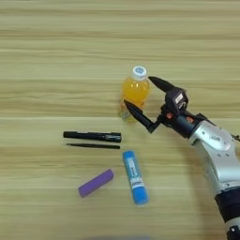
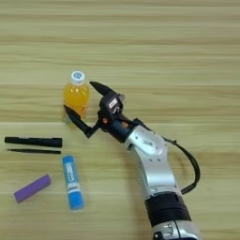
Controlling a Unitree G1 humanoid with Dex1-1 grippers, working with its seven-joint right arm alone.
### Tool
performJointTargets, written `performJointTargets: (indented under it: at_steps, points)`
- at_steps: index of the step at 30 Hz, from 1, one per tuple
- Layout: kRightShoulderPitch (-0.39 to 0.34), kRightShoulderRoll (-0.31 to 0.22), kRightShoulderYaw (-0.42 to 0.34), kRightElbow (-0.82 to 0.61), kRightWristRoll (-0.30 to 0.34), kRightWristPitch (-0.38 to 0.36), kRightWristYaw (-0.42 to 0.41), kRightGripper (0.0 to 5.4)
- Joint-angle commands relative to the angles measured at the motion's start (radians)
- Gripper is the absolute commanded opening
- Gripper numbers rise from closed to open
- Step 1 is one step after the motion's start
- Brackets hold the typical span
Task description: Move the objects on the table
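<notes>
— Reaching in from the lower right, the silver forearm (image 2: 150, 159) angles up-left; gripper (image 1: 143, 96) spread wide around the upright juice bottle (image 1: 134, 93), gripping nothing.

— Count on the bench (image 1: 56, 42)?

— One bottle, one marker (image 1: 92, 136), one thin stick (image 1: 93, 146), one glue stick (image 1: 134, 176), one purple bar (image 1: 96, 183).

Bare surface (image 1: 56, 56) lies wide behind and left of the juice bottle (image 1: 135, 93). In front, the black marker (image 1: 92, 136), thin stick (image 1: 92, 146), glue stick (image 1: 135, 177) and purple bar (image 1: 96, 183) crowd close together, leaving narrow gaps

one juice bottle (image 1: 135, 92), one glue stick (image 1: 135, 176), one purple bar (image 1: 96, 183), one marker (image 1: 92, 136) (plus one thin stick (image 1: 93, 146)).
</notes>
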Motion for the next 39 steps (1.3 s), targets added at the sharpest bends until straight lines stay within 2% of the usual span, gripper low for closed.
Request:
performJointTargets:
  at_steps: [1,8,13,16,24,27,30,35,39]
  points:
    - [-0.079,-0.004,-0.010,0.001,-0.040,-0.032,-0.070,5.39]
    - [-0.089,0.002,-0.004,0.022,-0.082,-0.036,-0.124,5.39]
    - [-0.089,0.006,0.002,0.020,-0.090,-0.026,-0.128,5.39]
    - [-0.098,0.007,0.000,0.019,-0.073,0.006,-0.112,5.39]
    - [-0.106,0.011,-0.008,0.021,-0.065,0.015,-0.103,5.39]
    - [-0.100,0.023,-0.017,-0.007,-0.007,0.067,-0.076,5.39]
    - [-0.096,0.019,-0.016,-0.023,0.005,0.090,-0.073,5.39]
    - [-0.091,0.020,-0.013,-0.030,0.008,0.107,-0.070,4.87]
    - [-0.086,0.021,-0.010,-0.038,0.014,0.123,-0.064,4.24]
